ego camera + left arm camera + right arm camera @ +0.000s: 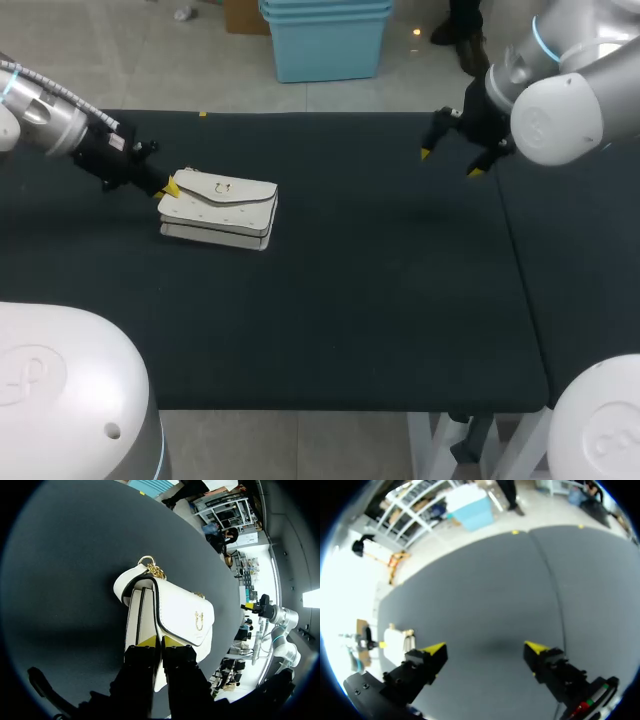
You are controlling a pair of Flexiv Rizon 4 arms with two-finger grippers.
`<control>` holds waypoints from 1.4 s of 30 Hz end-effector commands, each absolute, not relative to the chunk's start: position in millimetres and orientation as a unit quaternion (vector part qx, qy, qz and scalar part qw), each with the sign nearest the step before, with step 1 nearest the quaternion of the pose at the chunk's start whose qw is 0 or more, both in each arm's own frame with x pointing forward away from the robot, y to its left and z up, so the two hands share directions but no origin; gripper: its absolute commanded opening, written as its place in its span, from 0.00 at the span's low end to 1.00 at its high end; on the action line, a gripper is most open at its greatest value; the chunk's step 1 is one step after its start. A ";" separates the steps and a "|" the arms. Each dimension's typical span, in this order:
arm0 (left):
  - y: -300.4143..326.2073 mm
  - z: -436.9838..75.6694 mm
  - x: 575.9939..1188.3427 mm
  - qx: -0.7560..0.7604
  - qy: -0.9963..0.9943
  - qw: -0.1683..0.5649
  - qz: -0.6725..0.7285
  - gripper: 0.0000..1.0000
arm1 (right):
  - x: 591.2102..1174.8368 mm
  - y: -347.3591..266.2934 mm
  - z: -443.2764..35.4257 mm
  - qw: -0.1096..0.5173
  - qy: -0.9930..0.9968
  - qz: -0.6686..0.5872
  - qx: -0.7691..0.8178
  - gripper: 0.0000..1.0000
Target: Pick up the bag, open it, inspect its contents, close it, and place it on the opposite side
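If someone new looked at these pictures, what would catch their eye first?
The white handbag with its gold clasp stands out first, lying on the left part of the black table. The left gripper is shut on the bag's end, while the right gripper hangs open over the far right.

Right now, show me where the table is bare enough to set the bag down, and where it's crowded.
Bare: the wide stretch of table between the bag and the right gripper, and the near strip in front of the bag. Crowded: the left rear, where the left gripper is shut on the bag's end.
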State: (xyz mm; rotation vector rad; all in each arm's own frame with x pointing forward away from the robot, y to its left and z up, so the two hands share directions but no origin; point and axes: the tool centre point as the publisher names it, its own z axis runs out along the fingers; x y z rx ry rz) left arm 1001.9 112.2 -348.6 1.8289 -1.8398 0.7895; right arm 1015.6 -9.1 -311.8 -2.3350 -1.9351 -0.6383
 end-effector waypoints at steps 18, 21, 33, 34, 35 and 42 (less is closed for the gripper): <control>157.8 -348.4 1029.1 0.649 -0.684 0.200 0.265 0.00 | 1024.0 -23.7 -312.0 -0.035 -0.622 -0.144 -0.769 1.00; 157.8 -348.4 1029.1 0.649 -0.684 0.200 0.265 0.00 | 1024.0 -23.7 -312.0 -0.035 -0.622 -0.144 -0.769 1.00; 225.1 -336.0 1066.4 0.642 -0.690 0.137 0.306 0.00 | 1035.9 -61.2 -310.3 -0.100 -0.615 -0.114 -0.773 1.00; 232.4 -334.4 1069.8 0.636 -0.695 0.130 0.309 0.00 | 1037.5 -66.7 -310.0 -0.106 -0.614 -0.111 -0.774 1.00; 237.7 -333.9 1072.5 0.640 -0.691 0.128 0.309 0.00 | 1038.6 -70.3 -309.8 -0.109 -0.613 -0.109 -0.775 1.00; 285.8 -342.0 1099.0 0.653 -0.682 0.109 0.311 0.00 | 1042.0 -97.4 -309.0 -0.147 -0.606 -0.074 -0.779 1.00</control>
